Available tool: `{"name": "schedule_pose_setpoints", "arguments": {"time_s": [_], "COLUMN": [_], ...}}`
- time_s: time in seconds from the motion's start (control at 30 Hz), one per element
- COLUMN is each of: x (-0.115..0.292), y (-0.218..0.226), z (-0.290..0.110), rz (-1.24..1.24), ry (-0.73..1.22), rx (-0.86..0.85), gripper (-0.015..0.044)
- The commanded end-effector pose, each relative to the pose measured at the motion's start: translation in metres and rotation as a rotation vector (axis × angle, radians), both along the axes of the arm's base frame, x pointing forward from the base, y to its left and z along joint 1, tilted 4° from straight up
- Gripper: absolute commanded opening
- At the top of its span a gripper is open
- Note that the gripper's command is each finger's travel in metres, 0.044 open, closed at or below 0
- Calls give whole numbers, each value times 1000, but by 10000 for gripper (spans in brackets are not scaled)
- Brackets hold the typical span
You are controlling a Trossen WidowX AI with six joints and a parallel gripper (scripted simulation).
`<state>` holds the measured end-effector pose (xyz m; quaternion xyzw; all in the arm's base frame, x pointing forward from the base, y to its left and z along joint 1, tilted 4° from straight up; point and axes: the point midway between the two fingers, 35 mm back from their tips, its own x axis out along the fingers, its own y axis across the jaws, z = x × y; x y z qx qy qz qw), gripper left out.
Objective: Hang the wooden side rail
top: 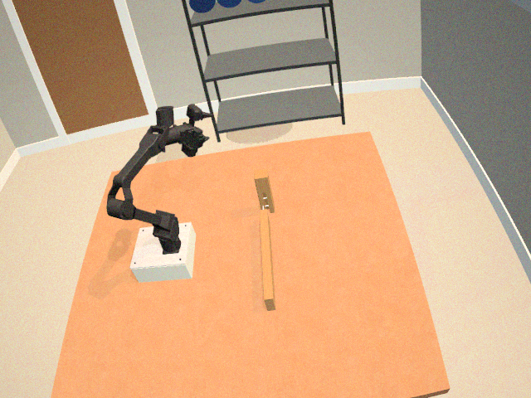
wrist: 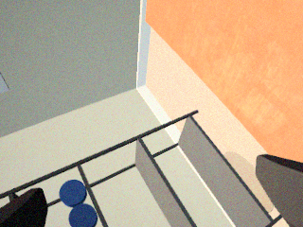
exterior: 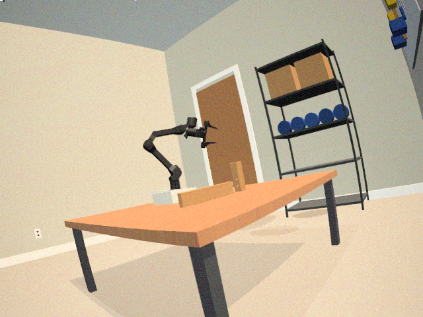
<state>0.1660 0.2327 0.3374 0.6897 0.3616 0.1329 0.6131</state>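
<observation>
The wooden side rail (top: pixel 266 257) (exterior: pixel 204 193) lies along the orange table (top: pixel 343 257) (exterior: pixel 211 221). Its near end rests on the table top. Its other end meets the upright headboard post (top: pixel 261 185) (exterior: pixel 236 174), where small steel parts (top: pixel 265 207) show in the slot. I cannot tell how the hooks sit on the pins. My gripper (top: pixel 206 126) (exterior: pixel 213 135) (wrist: pixel 154 182) is open and empty. It hangs high over the table's back left edge, far from the rail and the post. The wrist view shows neither rail nor post.
The arm's white base block (top: pixel 160 265) (exterior: pixel 163 197) stands on the table left of the rail. A black metal shelf rack (top: pixel 274 55) (exterior: pixel 341 89) (wrist: pixel 208 177) with blue cylinders stands behind the table, near the gripper. A brown door (top: pixel 77 55) (exterior: pixel 222 129) is in the back wall.
</observation>
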Motion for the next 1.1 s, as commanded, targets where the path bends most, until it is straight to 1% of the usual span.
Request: {"name": "schedule_pose_setpoints", "arguments": {"time_s": [0.0,0.27,0.43,0.5,1.07], "x": [24,70,84,86,86], "y": [-1,-34,-69,-79,-80], "z": [-42,-143,-205,-220,-222], "rz": [-119,-511,-813,-896,-906], "ry": [198,671,936,998,1006], "rx": [71,335,546,606,614], "gripper": [440,440,440,440,440]}}
